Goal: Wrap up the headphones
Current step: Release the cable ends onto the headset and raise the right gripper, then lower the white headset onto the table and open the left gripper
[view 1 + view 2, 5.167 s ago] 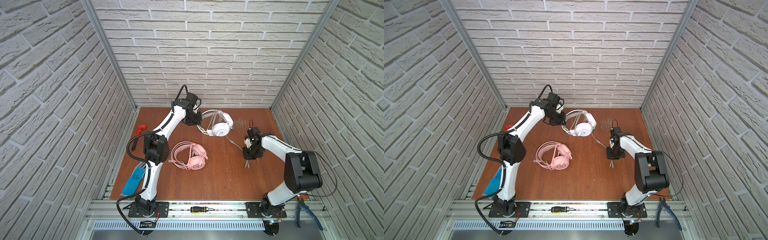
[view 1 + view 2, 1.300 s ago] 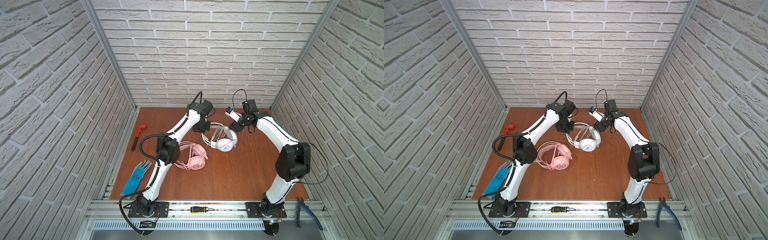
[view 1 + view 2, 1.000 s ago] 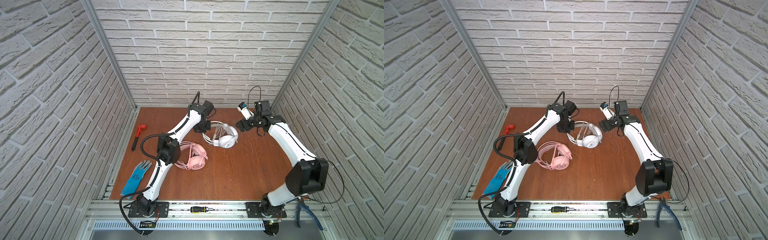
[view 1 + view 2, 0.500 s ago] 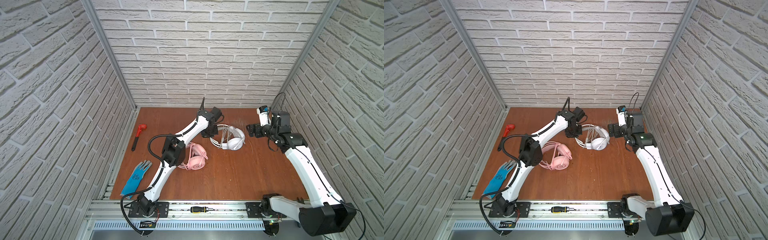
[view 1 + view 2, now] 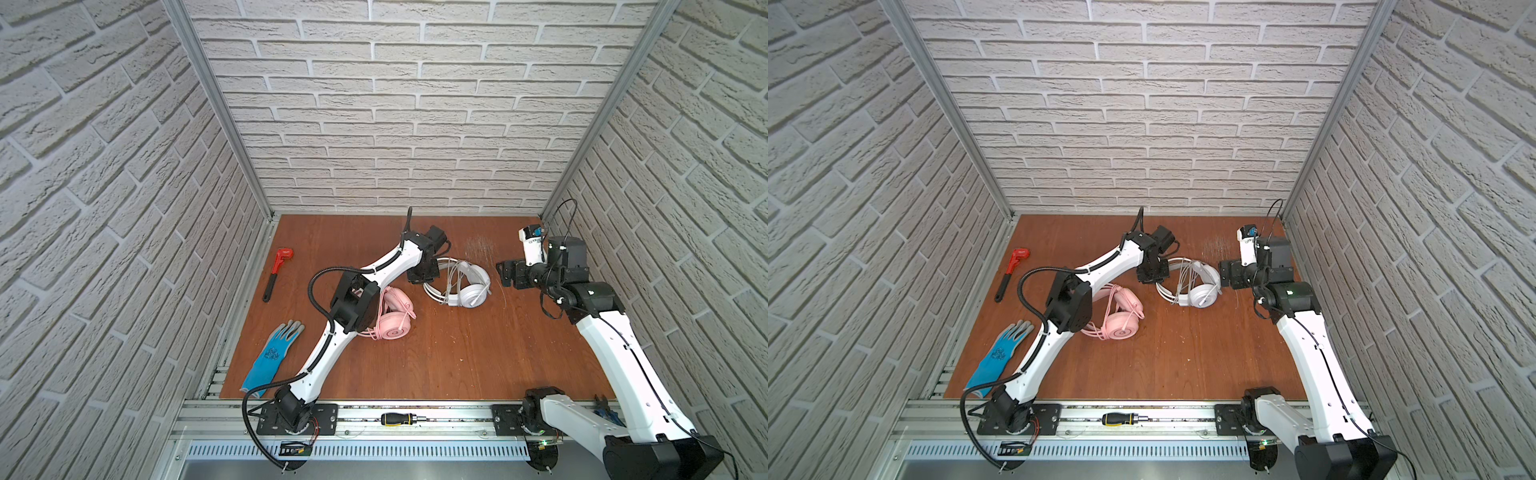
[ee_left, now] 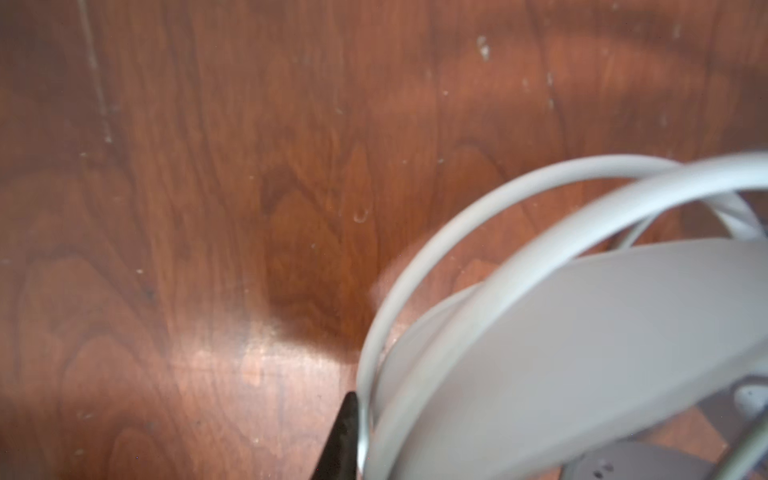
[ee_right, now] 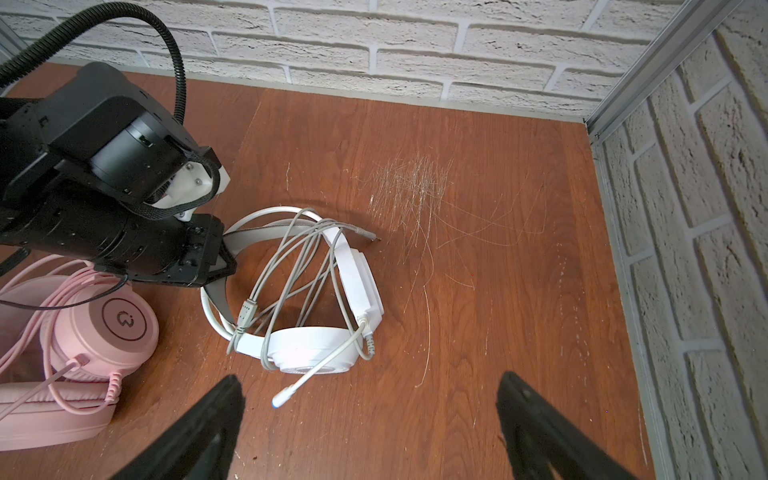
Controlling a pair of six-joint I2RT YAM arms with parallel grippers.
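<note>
The white headset [image 5: 459,286] lies on the table [image 5: 415,365] toward the back, between the two claws. Its cable [image 7: 291,266] is looped in loose strands across headband and earcups, and the plug end rests on the wood beside it. The left claw [image 7: 226,259] sits at the curved end of the headband with its tips against the band. Whether they pinch it or merely rest there I cannot tell, as the left wrist view shows only one dark fingertip [image 6: 343,436] against the white wire. The right claw [image 7: 370,378] hangs near the earcups, jaws spread wide and empty. The pink headset [image 5: 392,318] lies nearer the front left — partly under the left arm, apart from the white one.
</note>
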